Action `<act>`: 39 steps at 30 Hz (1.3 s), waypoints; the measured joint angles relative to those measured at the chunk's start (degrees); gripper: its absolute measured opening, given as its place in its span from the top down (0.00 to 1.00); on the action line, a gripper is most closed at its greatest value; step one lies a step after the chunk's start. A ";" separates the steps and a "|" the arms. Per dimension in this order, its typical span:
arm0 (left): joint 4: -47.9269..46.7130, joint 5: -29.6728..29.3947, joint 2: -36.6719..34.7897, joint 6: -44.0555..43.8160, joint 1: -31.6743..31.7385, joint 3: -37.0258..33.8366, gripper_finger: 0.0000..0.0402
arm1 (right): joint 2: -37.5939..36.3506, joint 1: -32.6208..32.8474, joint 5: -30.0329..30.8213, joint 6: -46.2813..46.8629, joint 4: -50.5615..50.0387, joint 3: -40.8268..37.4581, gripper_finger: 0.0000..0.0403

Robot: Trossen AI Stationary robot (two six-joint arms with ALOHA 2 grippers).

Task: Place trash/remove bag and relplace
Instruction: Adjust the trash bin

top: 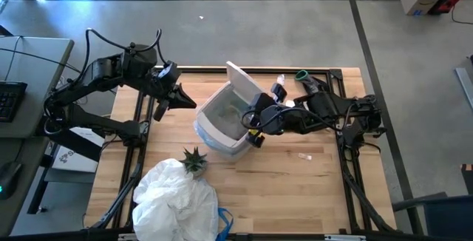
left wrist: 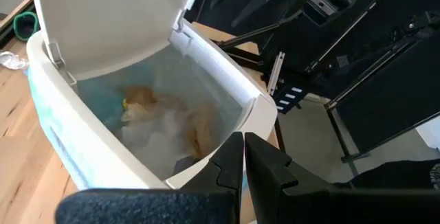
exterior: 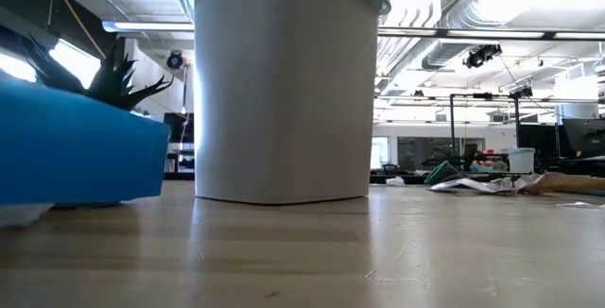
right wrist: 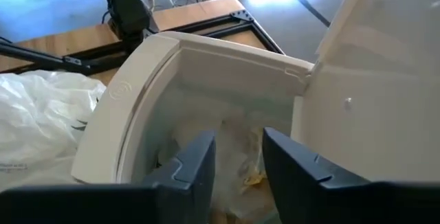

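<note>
Bin [top: 222,123], white, lid up, at table [top: 295,189] centre; trash [left wrist: 165,117] lies inside on the blue bag [left wrist: 103,104]. Right end effector [right wrist: 237,159] over bin's 3 o'clock rim, fingers parted, holding nothing. Left end effector [left wrist: 244,162] at 9 o'clock, closed, empty.

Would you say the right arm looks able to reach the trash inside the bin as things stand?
Probably yes: the lid is up and the right end effector, open, hangs over the bin, above the trash.

1. In the low view, the white bin [exterior: 284,81] is cut off at twelve o'clock.
2. The trash [left wrist: 165,117] inside shows blurred through the bag [left wrist: 103,104].
3. A white scrap [top: 304,156] on the table is too small to identify.
</note>
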 joint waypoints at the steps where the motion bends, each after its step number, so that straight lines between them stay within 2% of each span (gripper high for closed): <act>1: 0.02 0.00 0.00 0.00 0.00 0.00 1.00 | -0.01 -0.02 0.00 0.13 0.00 0.00 0.72; 8: 0.00 0.00 0.00 0.04 0.00 0.01 1.00 | -0.02 0.99 -0.95 0.37 3.43 0.00 0.69; 14: -2.11 -0.02 0.00 0.39 0.00 0.00 1.00 | -0.30 5.25 -9.01 0.76 4.67 0.00 0.69; 17: -5.97 -1.15 0.37 1.88 0.00 0.02 1.00 | -0.44 8.07 -8.94 4.09 1.13 0.00 0.69; 19: -9.19 -3.97 0.96 2.88 0.00 0.00 1.00 | -0.44 9.60 -7.86 7.86 -2.96 0.00 0.69; 22: -13.20 -7.71 2.42 4.49 0.04 0.00 1.00 | -0.42 11.55 -5.56 15.76 -11.52 0.00 0.69; 25: -14.69 -8.24 4.60 6.29 0.28 0.00 1.00 | -0.16 12.98 -2.16 24.35 -18.32 -0.62 0.69; 29: -14.64 -8.36 7.65 8.04 1.22 0.00 1.00 | -0.44 13.43 -1.52 29.58 -17.58 -6.50 0.69; 33: -13.99 -8.11 9.64 9.05 2.99 -0.02 1.00 | -0.47 12.72 -3.59 36.23 -17.90 -15.78 0.69; 39: -12.38 -0.77 10.22 10.10 5.54 -0.05 1.00 | -0.44 10.72 -3.05 40.94 -11.48 -27.32 0.69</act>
